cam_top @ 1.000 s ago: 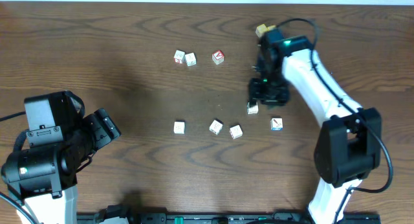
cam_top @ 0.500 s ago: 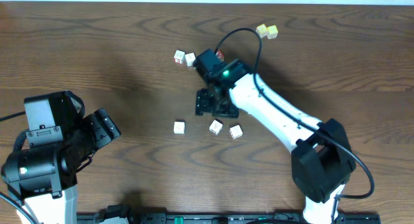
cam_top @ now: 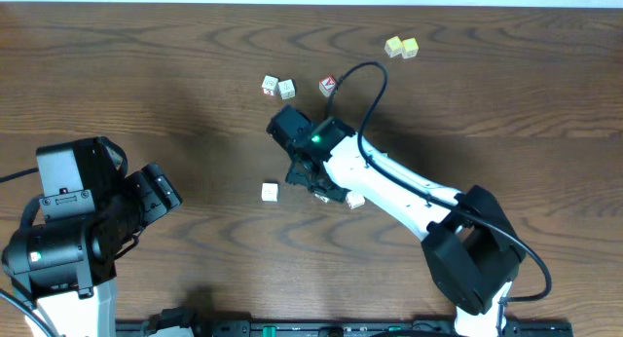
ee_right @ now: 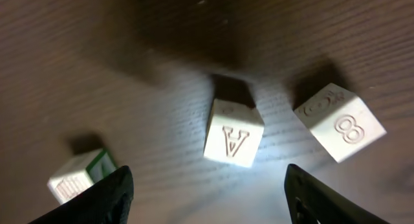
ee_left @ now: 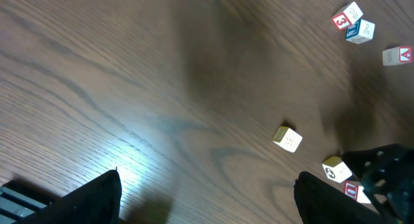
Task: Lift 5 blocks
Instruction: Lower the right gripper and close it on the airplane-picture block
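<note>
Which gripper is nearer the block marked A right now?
Right. The right gripper hangs just above the A block, open to either side of it; the left gripper sits far off, open, near no block.

Robotics lab bench: a left arm (cam_top: 73, 242) and right arm (cam_top: 389, 186) stand at a wood-grain table (cam_top: 146, 64) strewn with lettered cubes (cam_top: 270, 192).

The right arm (cam_top: 389, 186) is built of smooth white tube-like links joined by bulky black joints, with a small green light (cam_top: 316, 138) glowing on its black wrist block. A thin black cable (cam_top: 384, 79) loops off it. The left arm (cam_top: 83, 230) is mostly chunky black housings above a white link, with a thin black wire (cam_top: 15, 175) at its side. In the wrist views the fingers (ee_left: 97, 198) are plain matte black wedges.
</note>
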